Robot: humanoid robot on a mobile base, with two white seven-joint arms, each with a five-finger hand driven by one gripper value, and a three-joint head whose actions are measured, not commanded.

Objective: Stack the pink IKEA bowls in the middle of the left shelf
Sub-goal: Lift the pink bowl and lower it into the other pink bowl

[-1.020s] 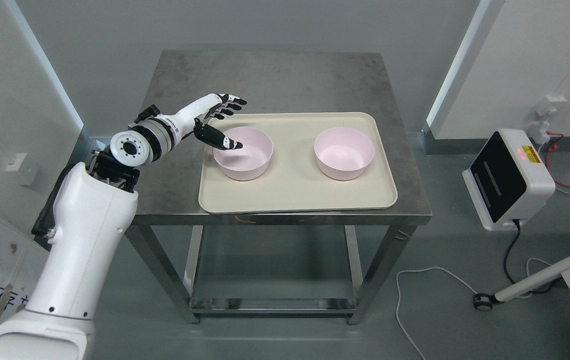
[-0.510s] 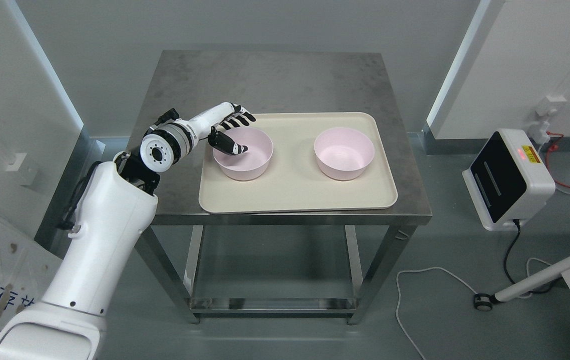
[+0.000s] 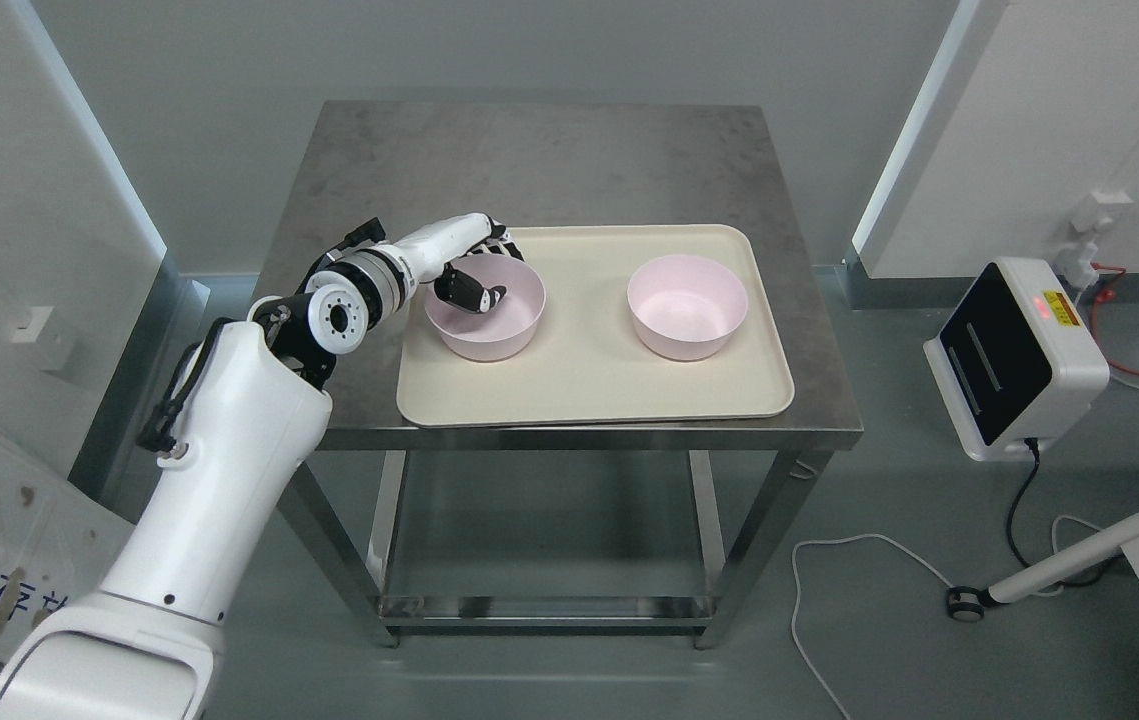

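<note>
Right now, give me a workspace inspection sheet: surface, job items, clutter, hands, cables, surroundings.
Surface: steel table, beige tray on its near half.
Job's things: left pink bowl and right pink bowl, apart on the tray, unstacked.
Clutter: nothing seen.
Hands: left robot hand at the left bowl's far-left rim, thumb inside, fingers outside; grip closure unclear. Right robot hand not in view.
Cables: white cable and black cable on the floor, right.
Surroundings: white box device on the floor; white panels either side.

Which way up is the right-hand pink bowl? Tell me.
Upright: the right pink bowl shows its open, empty inside, sitting flat on the tray.
</note>
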